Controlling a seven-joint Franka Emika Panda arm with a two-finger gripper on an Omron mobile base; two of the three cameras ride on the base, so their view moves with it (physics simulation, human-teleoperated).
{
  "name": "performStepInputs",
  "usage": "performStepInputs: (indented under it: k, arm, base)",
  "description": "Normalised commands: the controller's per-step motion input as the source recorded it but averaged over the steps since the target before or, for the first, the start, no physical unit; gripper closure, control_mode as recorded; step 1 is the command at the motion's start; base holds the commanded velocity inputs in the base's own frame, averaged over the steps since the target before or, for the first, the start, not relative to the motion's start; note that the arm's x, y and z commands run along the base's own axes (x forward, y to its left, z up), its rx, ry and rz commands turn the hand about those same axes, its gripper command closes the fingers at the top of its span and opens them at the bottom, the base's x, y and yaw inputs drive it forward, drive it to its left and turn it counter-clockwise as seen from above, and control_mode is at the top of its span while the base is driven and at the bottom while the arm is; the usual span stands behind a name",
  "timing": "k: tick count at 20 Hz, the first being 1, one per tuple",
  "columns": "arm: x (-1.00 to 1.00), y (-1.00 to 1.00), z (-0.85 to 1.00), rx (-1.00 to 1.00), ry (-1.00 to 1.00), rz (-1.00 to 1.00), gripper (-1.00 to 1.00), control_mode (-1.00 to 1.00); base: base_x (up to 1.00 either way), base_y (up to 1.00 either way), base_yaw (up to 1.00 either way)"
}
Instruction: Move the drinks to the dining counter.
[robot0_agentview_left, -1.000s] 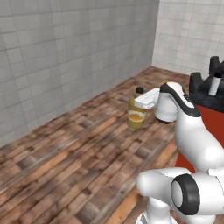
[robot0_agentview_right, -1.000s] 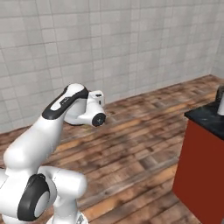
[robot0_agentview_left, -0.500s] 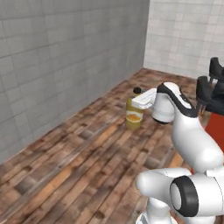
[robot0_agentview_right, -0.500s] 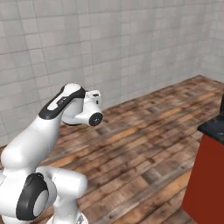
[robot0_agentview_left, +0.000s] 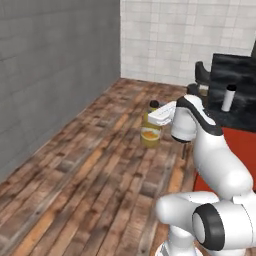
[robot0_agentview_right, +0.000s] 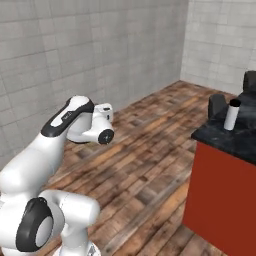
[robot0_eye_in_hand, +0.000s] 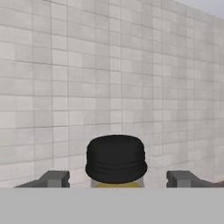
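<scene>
Claw (robot0_eye_in_hand: 116, 180) is grasping the juice bottle (robot0_agentview_left: 150, 133) mid-carry; white bottle (robot0_agentview_right: 231, 114) is already sitting on the dining bench (robot0_agentview_right: 225, 142), so one's left.

My two base cameras are looking forward and down from behind the arm, left and right, sharing the plank floor (robot0_agentview_left: 90, 170), tiled walls and black tabletop (robot0_agentview_right: 235, 137). My hand camera is sitting close behind the juice bottle (robot0_eye_in_hand: 116, 159), facing wall.

The base is turning, so the whole scene is shifting: the bench (robot0_agentview_left: 235, 107) with the white bottle (robot0_agentview_left: 228, 97) is sliding in from the right edge toward centre right of both base views.
</scene>
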Motion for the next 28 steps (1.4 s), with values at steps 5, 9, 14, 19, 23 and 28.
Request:
performStepInputs:
  k: [5, 9, 14, 19, 23, 28]
  arm:
    - [0.0, 0.0, 0.0, 0.0, 0.0, 0.0, 1.0, 1.0]
    - [0.0, 0.0, 0.0, 0.0, 0.0, 0.0, 1.0, 1.0]
    - [0.0, 0.0, 0.0, 0.0, 0.0, 0.0, 1.0, 1.0]
    - [0.0, 0.0, 0.0, 0.0, 0.0, 0.0, 1.0, 1.0]
    - [0.0, 0.0, 0.0, 0.0, 0.0, 0.0, 1.0, 1.0]
    - [0.0, 0.0, 0.0, 0.0, 0.0, 0.0, 1.0, 1.0]
  base:
    - [0.08, -0.02, -0.43]
    - [0.17, 0.0, -0.44]
    - [0.34, 0.01, -0.47]
    - [0.32, 0.04, -0.45]
    - [0.35, 0.03, -0.52]
    - [0.24, 0.08, -0.55]
